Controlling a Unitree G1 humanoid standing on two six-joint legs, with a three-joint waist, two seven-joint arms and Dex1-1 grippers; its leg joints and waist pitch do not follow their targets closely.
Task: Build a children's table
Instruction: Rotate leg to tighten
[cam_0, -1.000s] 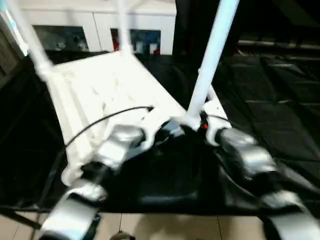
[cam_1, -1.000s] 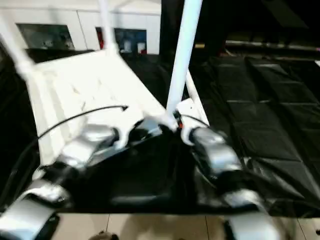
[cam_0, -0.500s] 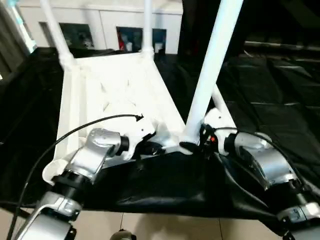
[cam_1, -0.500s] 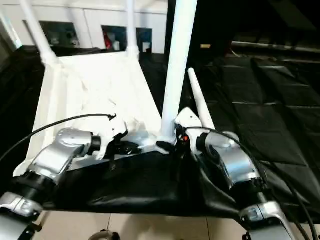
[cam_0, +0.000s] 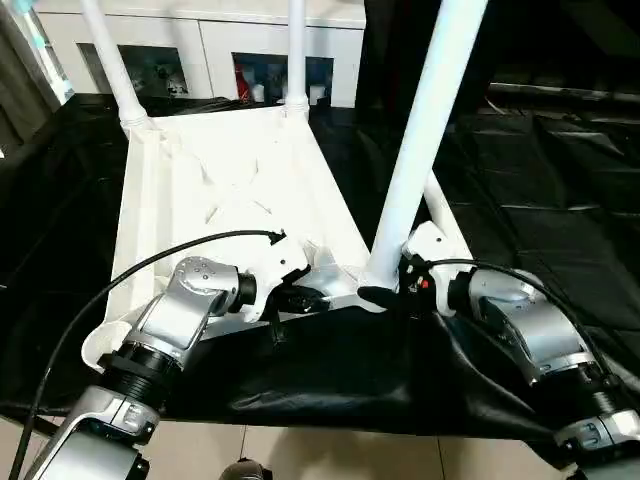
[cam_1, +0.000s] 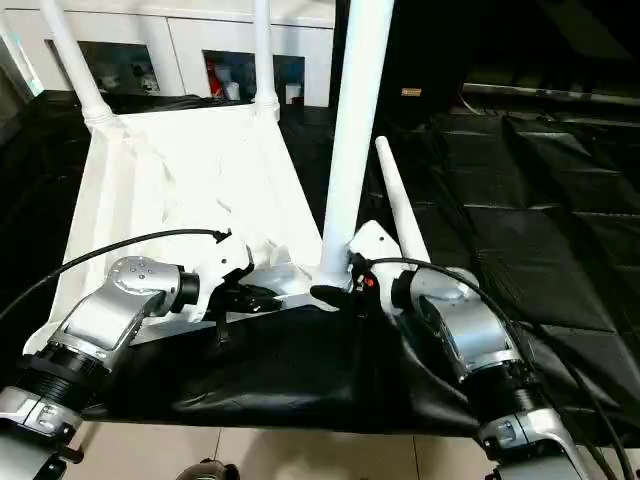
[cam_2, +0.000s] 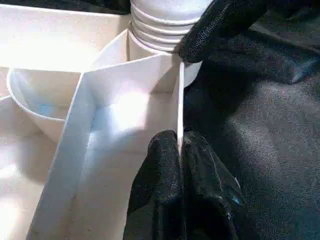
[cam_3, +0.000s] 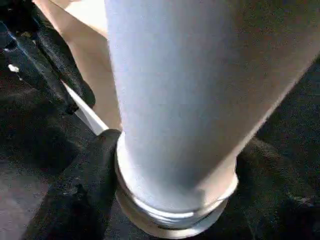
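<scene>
The white tabletop (cam_0: 230, 180) lies upside down on black cloth, ribs up. Two white legs (cam_0: 115, 70) (cam_0: 296, 50) stand in its far corner sockets. A third leg (cam_0: 425, 130) stands upright at the near right corner. My right gripper (cam_0: 385, 290) is closed around its ringed base (cam_3: 170, 200), one black finger (cam_3: 75, 195) on each side. My left gripper (cam_2: 180, 145) is shut on the thin near rim of the tabletop (cam_2: 125, 110), just beside that socket. A fourth leg (cam_1: 398, 205) lies loose on the cloth along the tabletop's right side.
Black cloth (cam_0: 540, 200) covers the work surface, bunched up in front of my grippers. A white glass-door cabinet (cam_0: 200, 50) stands behind. Pale floor tiles (cam_0: 300, 455) show at the near edge. A black cable (cam_0: 150, 265) loops over my left forearm.
The head camera has tilted and steadied. My right gripper's fingers have drawn in around the base of the near right leg. The left gripper keeps its pinch on the rim.
</scene>
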